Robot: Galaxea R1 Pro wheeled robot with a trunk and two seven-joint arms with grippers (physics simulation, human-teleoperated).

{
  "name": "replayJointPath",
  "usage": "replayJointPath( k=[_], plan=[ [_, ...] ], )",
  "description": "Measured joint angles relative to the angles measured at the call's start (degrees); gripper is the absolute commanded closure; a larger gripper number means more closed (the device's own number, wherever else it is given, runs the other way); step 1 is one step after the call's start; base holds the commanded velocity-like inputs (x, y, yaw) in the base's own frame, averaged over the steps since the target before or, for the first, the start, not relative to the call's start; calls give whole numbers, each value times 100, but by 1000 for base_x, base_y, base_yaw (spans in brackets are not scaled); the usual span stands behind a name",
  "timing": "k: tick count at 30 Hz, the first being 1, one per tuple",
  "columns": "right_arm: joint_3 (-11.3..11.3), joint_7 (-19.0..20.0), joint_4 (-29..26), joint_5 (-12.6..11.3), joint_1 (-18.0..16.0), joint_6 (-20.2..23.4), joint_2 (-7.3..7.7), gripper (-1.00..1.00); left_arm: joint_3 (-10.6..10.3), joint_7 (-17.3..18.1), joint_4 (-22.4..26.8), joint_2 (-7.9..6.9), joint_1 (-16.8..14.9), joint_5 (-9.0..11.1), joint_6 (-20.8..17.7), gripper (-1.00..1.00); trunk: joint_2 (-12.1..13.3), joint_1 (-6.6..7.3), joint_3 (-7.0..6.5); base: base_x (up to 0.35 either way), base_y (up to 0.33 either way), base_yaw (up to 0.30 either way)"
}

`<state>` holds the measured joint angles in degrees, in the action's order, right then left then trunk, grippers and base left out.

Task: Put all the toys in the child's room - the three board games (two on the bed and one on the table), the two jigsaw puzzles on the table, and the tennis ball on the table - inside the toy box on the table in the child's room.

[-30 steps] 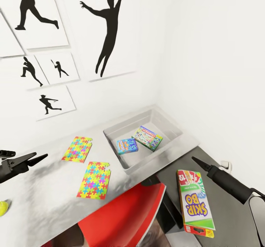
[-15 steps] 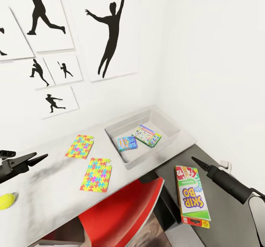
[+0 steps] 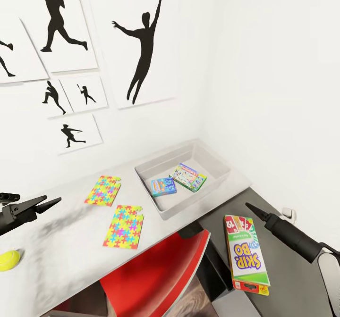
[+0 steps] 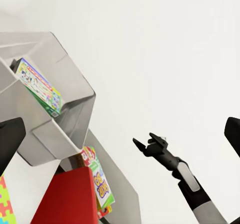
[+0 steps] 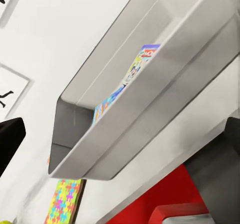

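Head camera sits high, looking forward and down across the table (image 3: 71, 241) toward the corner where the toy box (image 3: 215, 156) stands, well back from it. Left wrist camera looks from the far end of the table toward the toy box (image 4: 75, 91), seeing it side-on. Right wrist camera is close to the toy box (image 5: 150, 109), looking down at its wall and into it. All three share the toy box.
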<state>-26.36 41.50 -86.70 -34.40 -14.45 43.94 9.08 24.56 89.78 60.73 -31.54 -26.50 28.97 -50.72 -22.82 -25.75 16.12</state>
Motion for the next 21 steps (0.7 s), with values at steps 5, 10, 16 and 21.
replayJointPath(
  k=[5,10,16,21],
  plan=[
    [4,3,119,11,0,-47,-8,-100,9,0,0,0,0,6,0,-100,0,0,-47,0,0,0],
    [-9,-8,164,-10,0,-33,8,-100,7,0,2,0,0,7,0,-100,0,0,-95,0,0,0],
    [-14,-18,117,-59,168,11,17,-100,-9,0,14,23,0,7,-1,-100,0,0,-151,0,0,0],
    [-19,29,65,-76,519,2,1,-100,-15,0,17,46,1,7,0,-100,0,0,-199,0,0,0]
  ],
)
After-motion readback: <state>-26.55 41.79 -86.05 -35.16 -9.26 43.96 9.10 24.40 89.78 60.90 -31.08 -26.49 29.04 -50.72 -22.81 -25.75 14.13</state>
